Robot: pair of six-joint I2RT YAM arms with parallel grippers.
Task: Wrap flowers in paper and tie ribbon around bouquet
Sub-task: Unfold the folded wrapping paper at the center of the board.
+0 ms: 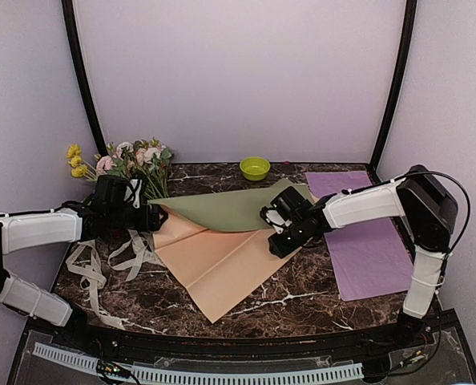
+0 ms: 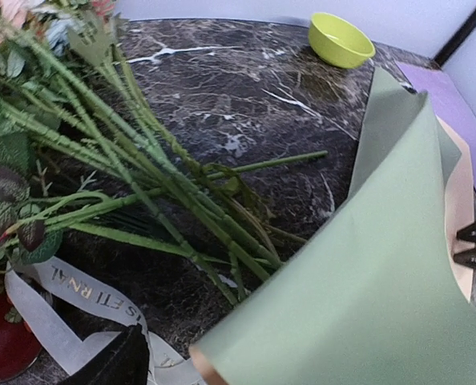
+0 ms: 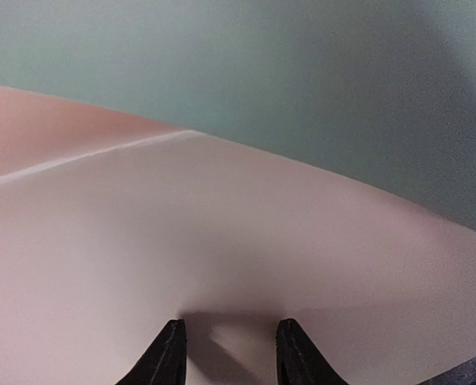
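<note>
the flowers [image 2: 142, 176] are laid by the paper [image 2: 366, 281], unwrapped, the ribbon [image 2: 70, 289] untied; the right gripper [image 3: 228, 343] is parted against paper, the left gripper [image 1: 155, 217] is open.

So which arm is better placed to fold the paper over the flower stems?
Right, probably. The right gripper meets the paper at its right edge, where the green sheet curls up. The left gripper is over by the flowers and ribbon.
</note>
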